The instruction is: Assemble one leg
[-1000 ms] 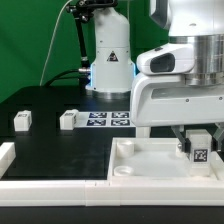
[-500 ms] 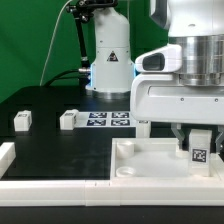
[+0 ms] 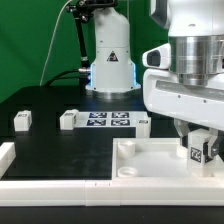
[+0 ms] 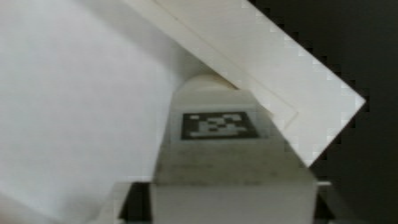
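Compared with half a second ago: wrist housing rotated about the vertical, its broad white face now turned and shifted toward the exterior view's right; held leg (image 3: 197,152) twisted with it, tag now seen at an angle rather than square-on. Height above the tray roughly unchanged. Two loose legs and marker board unmoved.

Gripper (image 3: 198,147) closed on the leg, fingers clamped on its two side faces, gap just the width of the block. Leg hangs at the exterior view's right, over the near right corner region of the tray-like part (image 3: 150,166); contact with the tray floor not resolvable. Wrist view: leg (image 4: 221,140) a grey-shaded block running up between the two dark fingers (image 4: 134,203), tag on its upper face, tray wall (image 4: 267,70) as a raised white ridge slanting just beyond it.

Materials: leg small, elongated, matte white plastic, black-and-white square tag on one face. Tray large, white, square, raised rim, round socket (image 3: 127,170) at near left corner. Table (image 3: 60,150) flat matte black. Marker board (image 3: 107,119) thin, flat, white, tags in a two-by-two grid, far centre. Two further white blocks left of it: one (image 3: 69,119) just beside the board, one (image 3: 22,121) further left.
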`<state>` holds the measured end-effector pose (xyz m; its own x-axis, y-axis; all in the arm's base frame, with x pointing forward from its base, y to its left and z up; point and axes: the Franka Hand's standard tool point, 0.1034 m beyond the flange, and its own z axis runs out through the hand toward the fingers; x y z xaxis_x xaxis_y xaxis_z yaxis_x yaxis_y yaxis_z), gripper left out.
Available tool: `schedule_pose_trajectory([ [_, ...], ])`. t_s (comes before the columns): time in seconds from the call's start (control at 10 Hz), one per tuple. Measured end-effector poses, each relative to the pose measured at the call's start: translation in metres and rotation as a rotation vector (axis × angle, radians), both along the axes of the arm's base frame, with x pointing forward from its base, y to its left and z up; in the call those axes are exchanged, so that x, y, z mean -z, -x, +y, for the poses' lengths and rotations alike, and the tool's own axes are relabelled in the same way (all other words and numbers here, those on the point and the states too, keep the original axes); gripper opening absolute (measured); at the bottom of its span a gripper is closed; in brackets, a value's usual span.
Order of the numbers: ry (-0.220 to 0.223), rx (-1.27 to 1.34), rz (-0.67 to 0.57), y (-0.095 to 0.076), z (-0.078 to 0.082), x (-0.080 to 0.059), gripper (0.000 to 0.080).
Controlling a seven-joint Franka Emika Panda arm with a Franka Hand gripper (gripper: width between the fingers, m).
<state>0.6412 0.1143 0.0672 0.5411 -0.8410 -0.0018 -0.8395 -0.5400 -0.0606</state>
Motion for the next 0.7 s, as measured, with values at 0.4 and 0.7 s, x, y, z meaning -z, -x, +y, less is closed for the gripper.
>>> schedule_pose_trajectory([
  [0.4, -0.031, 0.391, 0.018, 0.0018, -0.0021, 0.0001, 0.0291],
  [0.7, -0.036, 0.417, 0.019, 0.0022, -0.0015, 0.0012, 0.0451],
])
